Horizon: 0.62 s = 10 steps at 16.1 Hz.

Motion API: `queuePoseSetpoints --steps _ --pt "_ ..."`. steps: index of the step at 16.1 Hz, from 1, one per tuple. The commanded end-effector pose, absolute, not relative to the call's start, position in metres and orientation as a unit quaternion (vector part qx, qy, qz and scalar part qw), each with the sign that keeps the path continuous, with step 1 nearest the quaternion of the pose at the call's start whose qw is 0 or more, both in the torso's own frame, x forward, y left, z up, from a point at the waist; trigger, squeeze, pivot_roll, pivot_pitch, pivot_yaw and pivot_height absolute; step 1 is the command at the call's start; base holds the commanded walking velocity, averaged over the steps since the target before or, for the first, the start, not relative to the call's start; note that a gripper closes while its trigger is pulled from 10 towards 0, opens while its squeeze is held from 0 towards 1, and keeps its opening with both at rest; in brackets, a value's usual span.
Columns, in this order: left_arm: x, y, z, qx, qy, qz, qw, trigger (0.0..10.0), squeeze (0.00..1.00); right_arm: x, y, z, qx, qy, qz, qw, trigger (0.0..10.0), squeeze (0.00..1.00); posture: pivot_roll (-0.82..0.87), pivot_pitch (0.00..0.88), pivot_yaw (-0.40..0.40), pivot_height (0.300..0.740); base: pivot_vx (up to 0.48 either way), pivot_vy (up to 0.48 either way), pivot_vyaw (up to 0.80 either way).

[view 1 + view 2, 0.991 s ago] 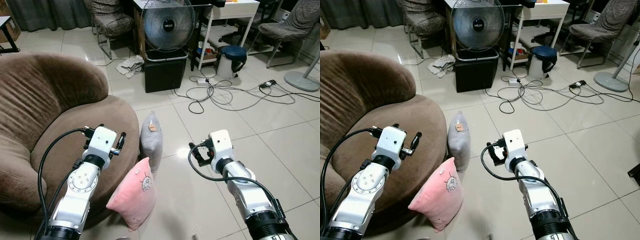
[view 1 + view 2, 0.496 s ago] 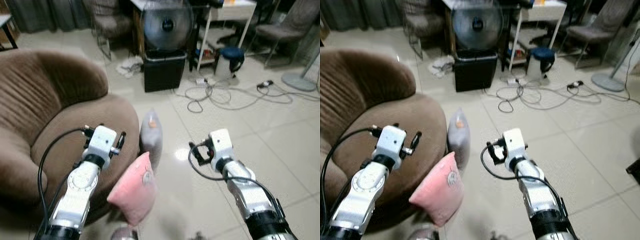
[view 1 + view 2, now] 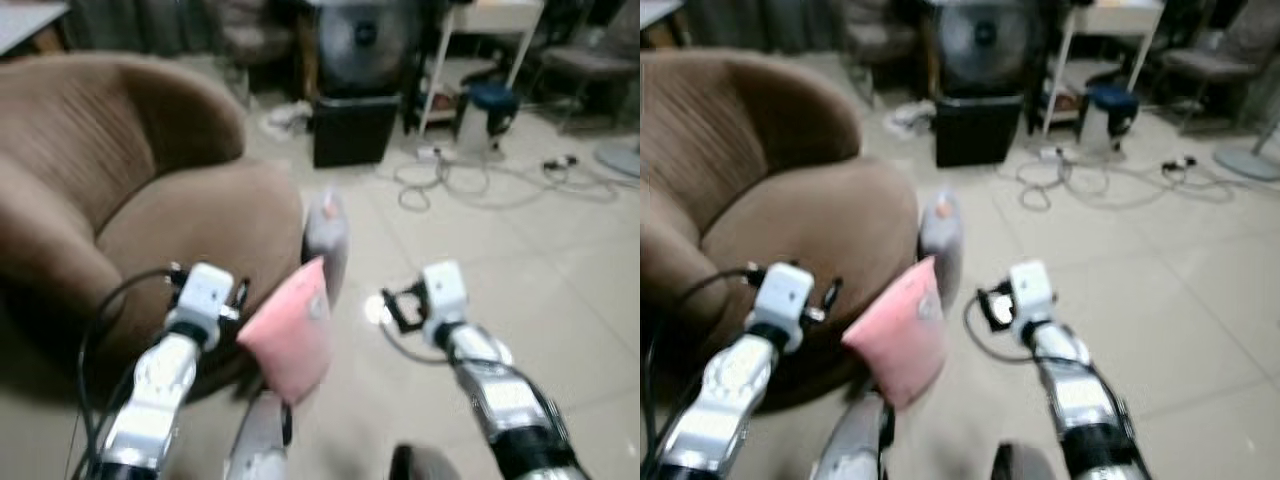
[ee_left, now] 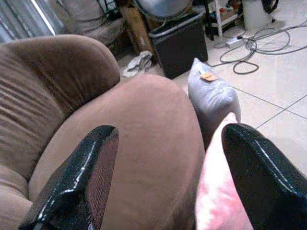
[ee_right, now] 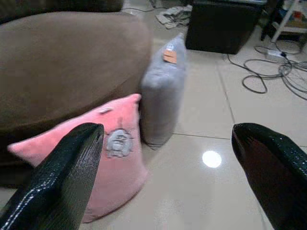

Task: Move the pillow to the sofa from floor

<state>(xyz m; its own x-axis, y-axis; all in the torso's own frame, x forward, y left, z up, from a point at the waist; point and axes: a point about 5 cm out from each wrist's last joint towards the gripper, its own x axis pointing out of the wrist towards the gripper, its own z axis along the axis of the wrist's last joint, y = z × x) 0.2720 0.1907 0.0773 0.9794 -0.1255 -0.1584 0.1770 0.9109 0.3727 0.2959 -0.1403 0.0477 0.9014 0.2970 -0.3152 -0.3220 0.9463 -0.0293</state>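
The pink pillow [image 5: 103,165] stands on the floor [image 5: 206,191] against the brown sofa [image 4: 139,139], between the two arms; the left pincer [image 4: 168,177] and right pincer [image 5: 168,177] both hold their fingers wide apart, empty. Best close in from both sides and lift it left onto the seat. A grey pillow [image 5: 160,91] leans just beyond it; farther off are a fan [image 3: 365,40], a black box [image 3: 355,125] and loose cables [image 3: 480,180].

head views motion-blurred | wrist views sharper | glare spot on floor [image 5: 211,158]

Grey pillow [image 5: 161,91] and cables [image 3: 470,185] crowd the floor [image 3: 560,270] beside the sofa [image 3: 150,210]
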Motion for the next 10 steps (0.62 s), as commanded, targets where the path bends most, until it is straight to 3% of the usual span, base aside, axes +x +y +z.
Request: queuePoseSetpoints --steps 1,5,10 --pt "0.2784 0.1863 0.087 0.196 0.047 -0.081 0.976 10.0 0.0 0.2997 -0.148 0.0541 -0.045 0.143 0.149 0.977 10.0 0.0 0.1 0.0 -0.017 0.628 0.0 0.0 0.0" --pt "0.2774 0.1876 0.0863 0.194 0.049 -0.084 0.976 10.0 0.0 0.2979 -0.1488 0.0498 -0.058 0.154 0.157 0.974 10.0 0.0 0.1 0.0 -0.02 0.628 0.0 0.0 0.0" --pt "0.2752 0.1885 0.0837 0.194 0.057 -0.094 0.975 10.0 0.0 0.2976 -0.1467 0.0492 -0.07 0.154 0.168 0.971 10.0 0.0 0.1 0.0 -0.017 0.628 0.319 0.0 0.7"
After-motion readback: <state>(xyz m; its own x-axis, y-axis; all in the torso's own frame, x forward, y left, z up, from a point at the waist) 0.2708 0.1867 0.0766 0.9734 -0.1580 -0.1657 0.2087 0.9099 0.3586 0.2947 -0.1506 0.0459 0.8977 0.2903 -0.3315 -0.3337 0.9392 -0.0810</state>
